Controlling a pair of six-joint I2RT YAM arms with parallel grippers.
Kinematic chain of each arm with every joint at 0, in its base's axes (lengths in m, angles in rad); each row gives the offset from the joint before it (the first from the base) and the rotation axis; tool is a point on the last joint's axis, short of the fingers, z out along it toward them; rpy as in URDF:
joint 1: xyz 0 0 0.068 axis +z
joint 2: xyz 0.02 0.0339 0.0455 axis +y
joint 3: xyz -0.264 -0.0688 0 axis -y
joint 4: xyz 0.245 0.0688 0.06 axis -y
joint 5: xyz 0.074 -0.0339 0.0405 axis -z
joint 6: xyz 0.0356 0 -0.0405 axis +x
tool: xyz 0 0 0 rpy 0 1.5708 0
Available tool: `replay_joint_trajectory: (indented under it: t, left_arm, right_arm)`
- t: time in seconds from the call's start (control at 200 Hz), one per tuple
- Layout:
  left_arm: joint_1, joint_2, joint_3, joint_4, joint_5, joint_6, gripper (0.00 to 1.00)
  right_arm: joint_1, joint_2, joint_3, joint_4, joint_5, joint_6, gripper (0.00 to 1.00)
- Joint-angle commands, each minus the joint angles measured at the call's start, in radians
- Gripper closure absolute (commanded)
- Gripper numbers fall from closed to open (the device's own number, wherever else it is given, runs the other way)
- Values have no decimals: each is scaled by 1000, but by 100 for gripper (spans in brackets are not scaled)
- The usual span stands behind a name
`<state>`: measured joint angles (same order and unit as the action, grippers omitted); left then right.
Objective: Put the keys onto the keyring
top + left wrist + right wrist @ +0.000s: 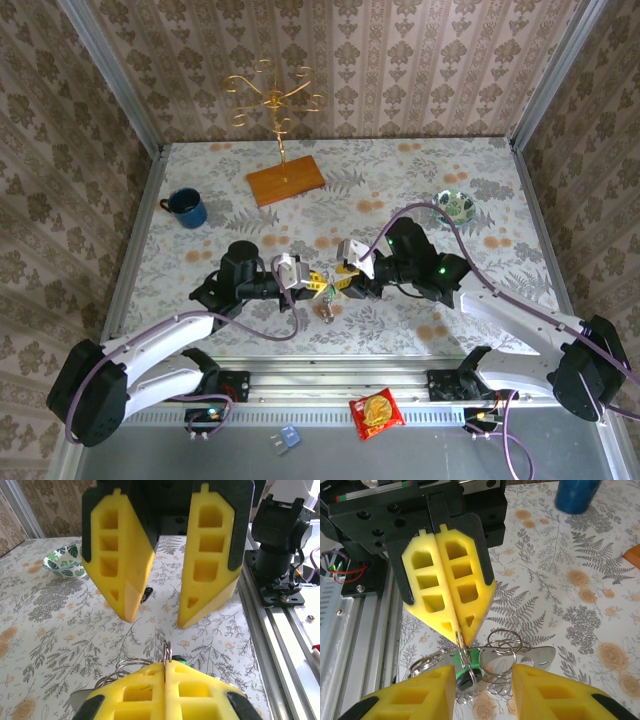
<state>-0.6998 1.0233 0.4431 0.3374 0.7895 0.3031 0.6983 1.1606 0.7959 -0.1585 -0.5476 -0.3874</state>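
Note:
My left gripper (166,668) is shut on the keyring (461,641), a thin double wire ring pinched edge-on at the fingertips (451,622). A bunch hangs below it well above the table: a green-headed key (478,658), more wire rings (505,644) and a flat silvery metal piece (542,654). From above, the bunch (325,311) sits under both grippers at the table's near middle. My right gripper (483,680) faces the left one, open, its fingers (131,565) either side of the bunch and touching nothing. I can make out the dark key's head in the bunch, beside the green one.
A gold hook stand (272,95) on a wooden base (286,180) stands at the back. There is a blue mug (187,208) at the left and a patterned bowl (456,205) at the right. A red packet (377,413) lies below the front rail.

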Motion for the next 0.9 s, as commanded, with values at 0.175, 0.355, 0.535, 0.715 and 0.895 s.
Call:
replay_joint_trajectory:
  t: [0.175, 0.355, 0.535, 0.715, 0.895]
  left_arm:
    - [-3, -9, -38, 188, 32, -96, 100]
    - [-3, -1, -50, 226, 42, -122, 100]
    - [-2, -4, -53, 227, 33, -120, 100]
    - [-3, -43, -44, 153, -40, -69, 78]
    - [-4, -76, 48, -131, -77, 95, 70]
  right_arm:
    - [3, 22, -55, 147, -51, 100, 68]
    - [3, 45, -56, 190, -72, 119, 77]
    - [3, 54, -44, 184, -94, 115, 97]
    - [2, 41, -2, 84, -91, 52, 100]
    - [8, 59, 85, -97, -60, -63, 100]
